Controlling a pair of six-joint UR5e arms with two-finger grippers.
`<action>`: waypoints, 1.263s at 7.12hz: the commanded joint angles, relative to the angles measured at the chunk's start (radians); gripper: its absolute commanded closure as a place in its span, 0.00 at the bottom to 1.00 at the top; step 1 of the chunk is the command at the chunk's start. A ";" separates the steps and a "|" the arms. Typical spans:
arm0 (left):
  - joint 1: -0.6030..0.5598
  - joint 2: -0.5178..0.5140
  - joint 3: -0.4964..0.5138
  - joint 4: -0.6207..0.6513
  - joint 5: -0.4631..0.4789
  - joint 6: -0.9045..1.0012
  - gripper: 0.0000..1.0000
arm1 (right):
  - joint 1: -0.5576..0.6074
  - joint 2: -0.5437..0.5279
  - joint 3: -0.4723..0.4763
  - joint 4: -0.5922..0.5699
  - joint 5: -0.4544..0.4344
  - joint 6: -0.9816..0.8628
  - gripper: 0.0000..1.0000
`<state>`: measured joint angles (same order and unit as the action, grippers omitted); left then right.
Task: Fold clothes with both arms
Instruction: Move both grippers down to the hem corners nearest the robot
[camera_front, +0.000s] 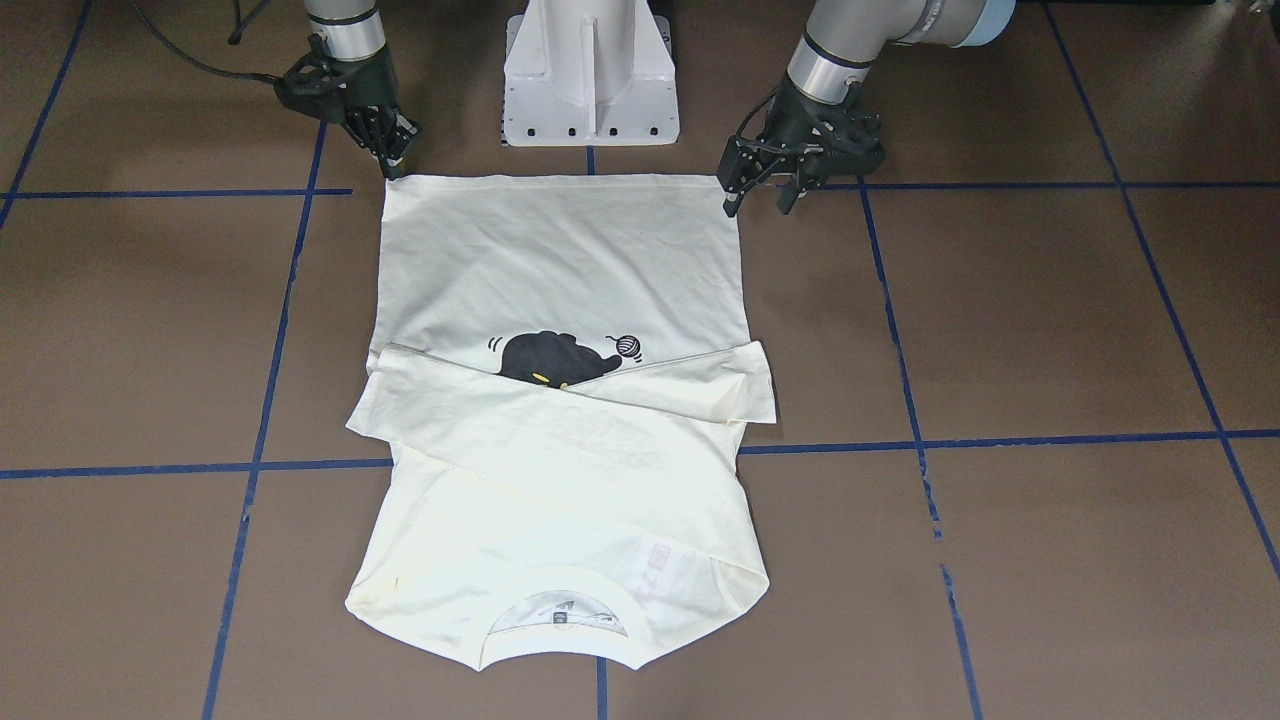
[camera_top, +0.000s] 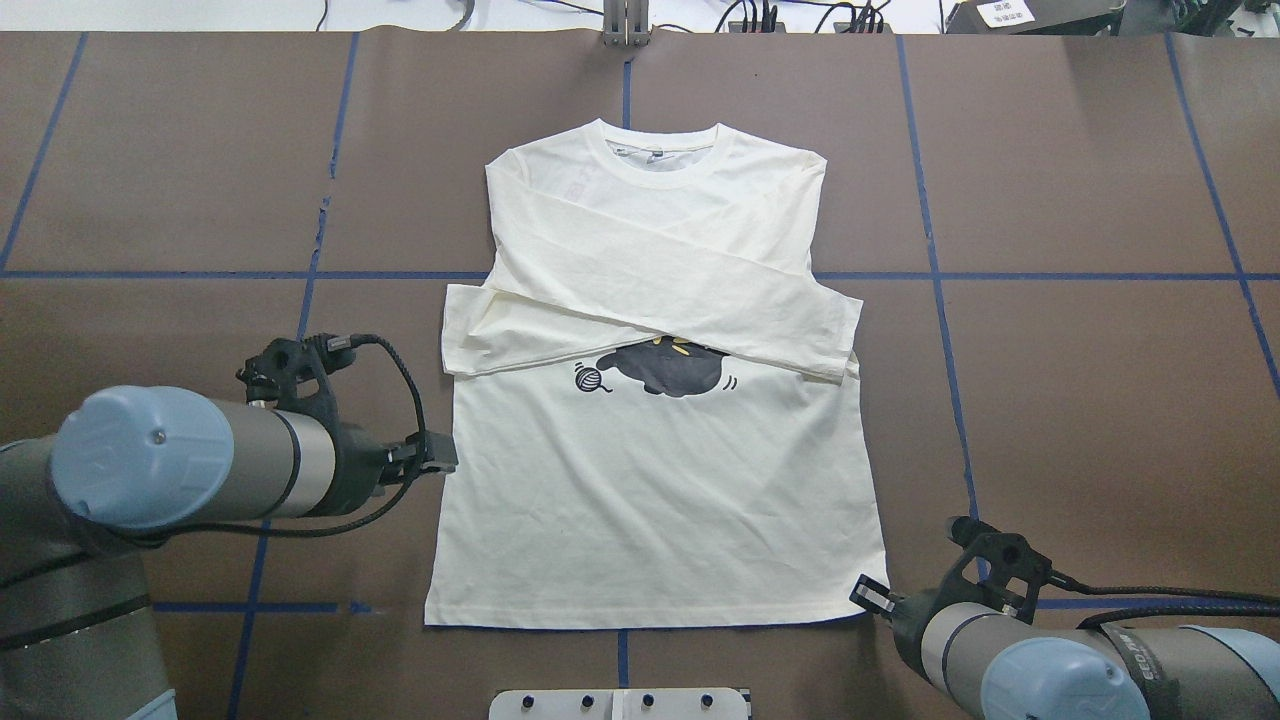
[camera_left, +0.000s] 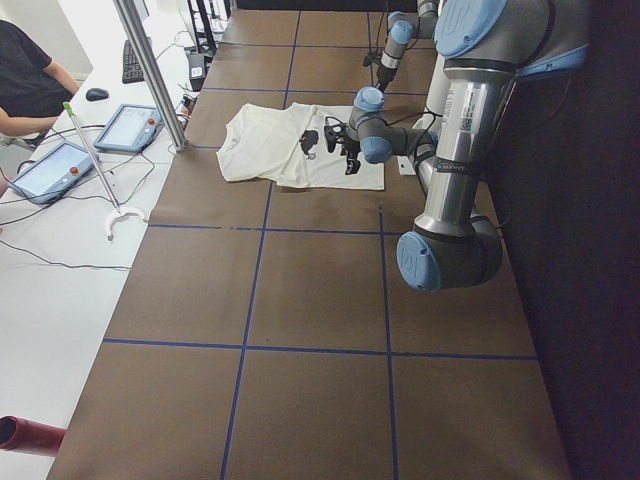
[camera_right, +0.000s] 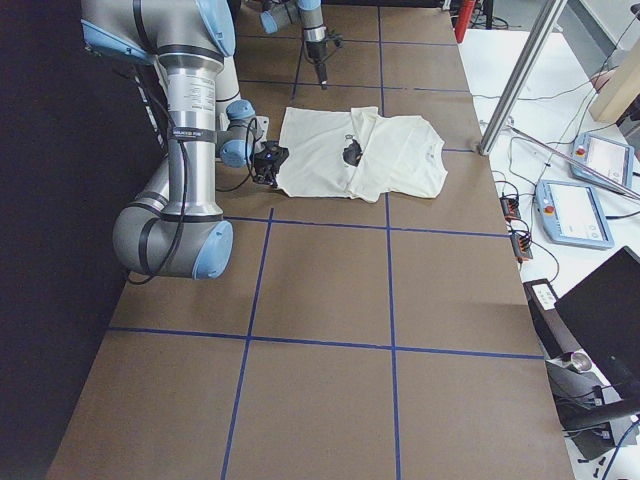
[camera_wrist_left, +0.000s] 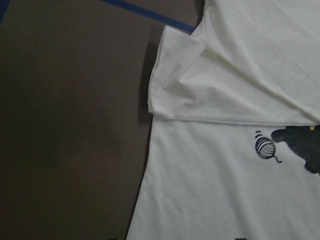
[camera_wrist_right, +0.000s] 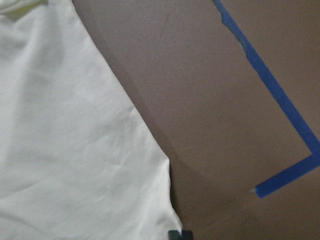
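The cream long-sleeved shirt lies flat on the brown table, collar away from the robot. Both sleeves are folded across the chest and partly cover the black cat print. My left gripper hovers open by the shirt's left edge, apart from the cloth; its wrist view shows the sleeve cuff and the yarn ball. My right gripper is at the right hem corner, its fingers shut, perhaps holding the thin cloth.
The white pedestal base stands just behind the hem. Blue tape lines cross the table. Beyond the collar side a white desk holds tablets, a metal post rises there, and a person sits nearby.
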<state>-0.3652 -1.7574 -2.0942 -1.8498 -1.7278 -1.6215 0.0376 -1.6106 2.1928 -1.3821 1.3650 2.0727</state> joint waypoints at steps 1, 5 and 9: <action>0.102 0.012 0.054 0.011 0.017 -0.078 0.23 | 0.001 0.000 -0.001 0.000 -0.004 0.001 1.00; 0.192 -0.002 0.071 0.015 0.021 -0.133 0.33 | -0.002 0.000 -0.001 0.000 -0.004 0.003 1.00; 0.193 -0.014 0.091 0.014 0.022 -0.130 0.37 | -0.001 0.000 -0.001 0.000 -0.004 0.003 1.00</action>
<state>-0.1725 -1.7674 -2.0176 -1.8349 -1.7070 -1.7530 0.0366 -1.6107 2.1921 -1.3821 1.3608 2.0755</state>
